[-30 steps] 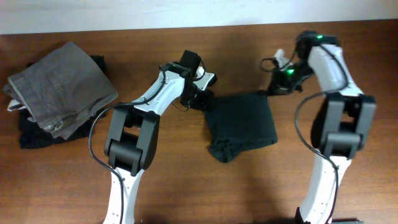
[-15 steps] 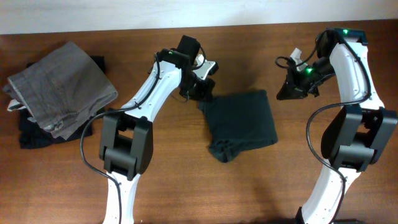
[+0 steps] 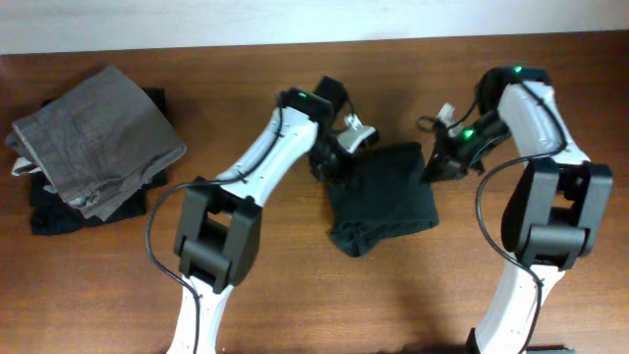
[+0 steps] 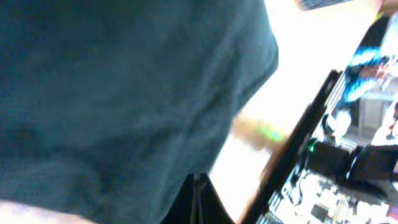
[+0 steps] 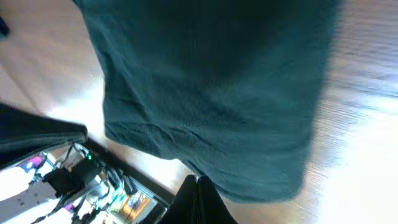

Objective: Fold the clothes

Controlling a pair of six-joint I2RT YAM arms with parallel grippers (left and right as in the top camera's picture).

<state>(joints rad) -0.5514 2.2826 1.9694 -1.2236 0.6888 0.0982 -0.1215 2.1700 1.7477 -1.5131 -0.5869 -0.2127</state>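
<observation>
The T-shirt [image 3: 383,202] sits mid-counter as a compact dark bundle, already down to a rough square. Its top edge is fairly straight, while the lower left corner bulges into a lumpy roll. No lettering is showing from above, just plain charcoal cloth.

This looks like soft, light, floppy fabric. It will sag from wherever it is pinched, and the stacked layers will slide over each other rather than hold a crease. My call is to take hold at the two top corners, catching every layer in the pinch. Lifted together, the corners should carry the bundle over as one sheet, and that loose roll at the bottom will need smoothing flat.

The left fingers [image 4: 186,208] hover above the shirt's left part. In the wrist view they look pressed together with fabric filling the frame. The picture is too blurred to say whether a fold is nipped between them.

The right fingers [image 5: 186,208] are above the upper right edge, also looking closed to a point. The hem lies well below the tips, and again there's no telling whether they have cloth.

Both arms lean in from either side, the left arm [image 3: 275,147] and the right arm [image 3: 531,108]. Bare wooden counter [image 3: 295,285] runs below the bundle.

Well apart, at the far left, lie folded grey trousers [image 3: 98,138] on top of a black garment [image 3: 49,211], with nothing near them.
</observation>
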